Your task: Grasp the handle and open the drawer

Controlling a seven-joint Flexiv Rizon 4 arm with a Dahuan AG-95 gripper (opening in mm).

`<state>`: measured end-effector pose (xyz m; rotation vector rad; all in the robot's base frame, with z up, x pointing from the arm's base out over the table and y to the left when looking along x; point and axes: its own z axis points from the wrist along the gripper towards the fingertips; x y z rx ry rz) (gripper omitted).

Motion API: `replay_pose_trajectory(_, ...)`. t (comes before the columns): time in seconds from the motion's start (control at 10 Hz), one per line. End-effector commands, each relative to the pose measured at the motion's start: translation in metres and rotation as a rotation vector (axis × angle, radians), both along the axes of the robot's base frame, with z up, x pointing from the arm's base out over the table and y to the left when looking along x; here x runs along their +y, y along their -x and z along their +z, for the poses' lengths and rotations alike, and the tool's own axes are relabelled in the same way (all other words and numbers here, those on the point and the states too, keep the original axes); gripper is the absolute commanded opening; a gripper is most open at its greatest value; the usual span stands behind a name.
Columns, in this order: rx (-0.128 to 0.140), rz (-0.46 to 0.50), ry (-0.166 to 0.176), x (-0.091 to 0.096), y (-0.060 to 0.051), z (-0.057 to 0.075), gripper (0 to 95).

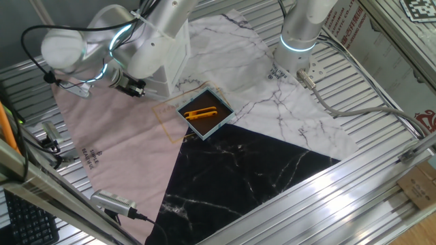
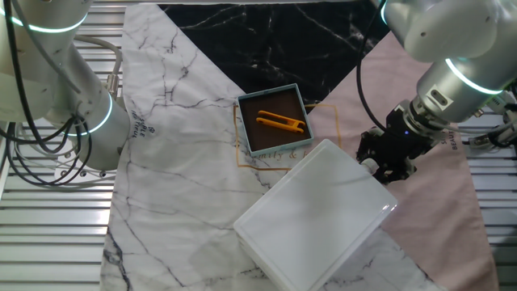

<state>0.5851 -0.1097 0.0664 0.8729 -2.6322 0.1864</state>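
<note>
The small white cabinet (image 2: 311,217) stands on the cloth; in one fixed view it (image 1: 172,67) is partly hidden behind the arm. My black gripper (image 2: 386,164) is right at the cabinet's drawer side, and it also shows in one fixed view (image 1: 131,86) low against that face. The drawer front (image 1: 155,83) shows only as a narrow white strip. The white knob handle is hidden behind my fingers in both views. I cannot tell whether the jaws are closed on it, nor whether the drawer is slid out.
A shallow blue-edged tray (image 2: 300,95) with an orange tool (image 2: 281,123) lies close beside the cabinet. A second arm's base (image 1: 300,41) stands on the white marble cloth. Cables (image 1: 347,102) run along the slatted table. A camera (image 1: 112,202) sits at the table edge.
</note>
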Motion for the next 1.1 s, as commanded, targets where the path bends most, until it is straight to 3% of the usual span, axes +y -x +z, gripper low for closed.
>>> replay_pose_trajectory(0.1,0.0,0.003,-0.001,-0.0001,0.0,-0.0002,38.0)
replay_pose_trajectory(1.1,0.0,0.002,0.004,-0.0012,0.0057,-0.0019,38.0)
